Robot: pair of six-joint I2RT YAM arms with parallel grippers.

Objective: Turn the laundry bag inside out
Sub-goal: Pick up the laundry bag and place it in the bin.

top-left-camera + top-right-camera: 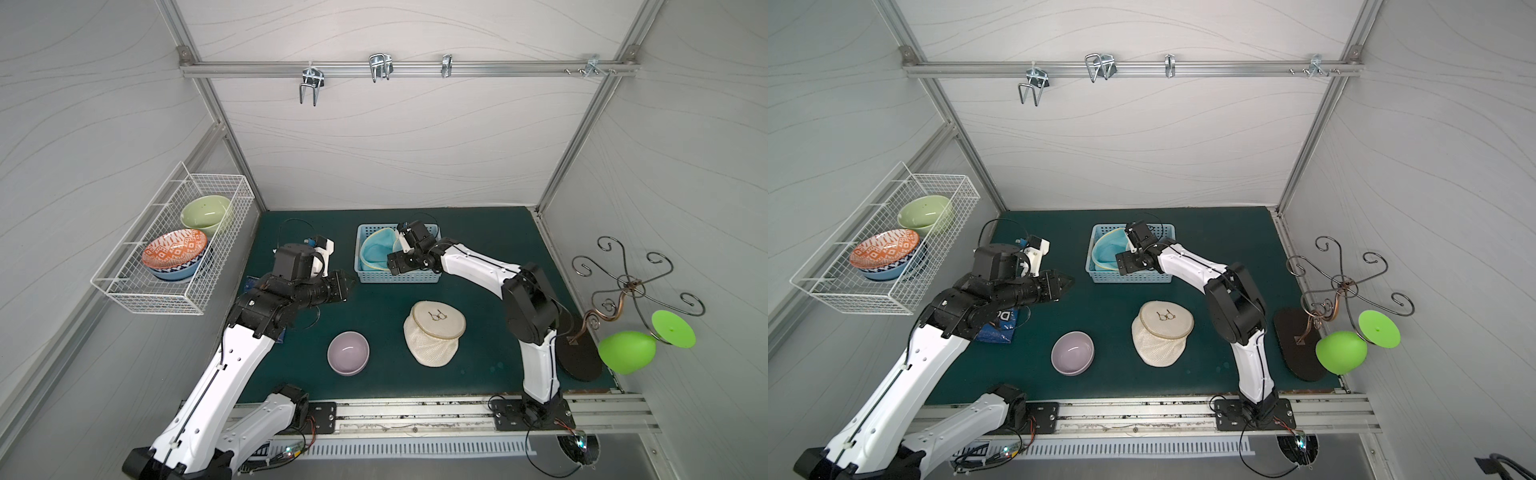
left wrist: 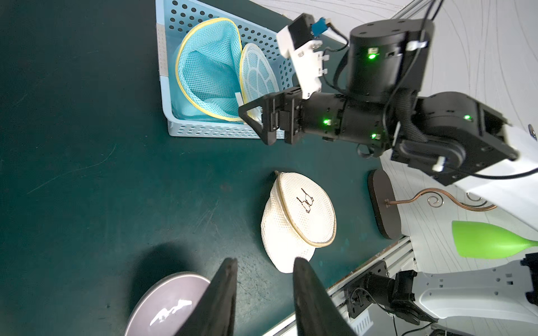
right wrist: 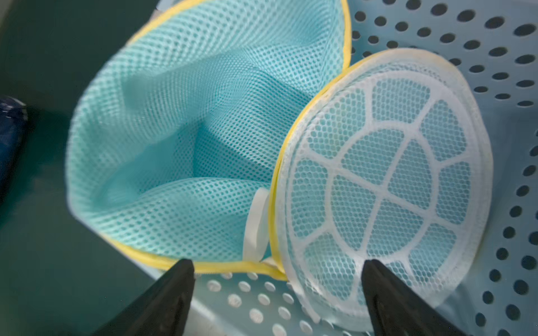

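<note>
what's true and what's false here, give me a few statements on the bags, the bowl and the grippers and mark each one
1. The blue bag lies in the basket. True.
2. The white bag is in the basket too. False: it lies on the table, outside the basket.
3. The right gripper is shut on the blue bag. False: its jaws stand open by the bag, gripping nothing.
4. The purple bowl stands on the table, empty. True.
5. The left gripper is open and holds nothing. True.
</note>
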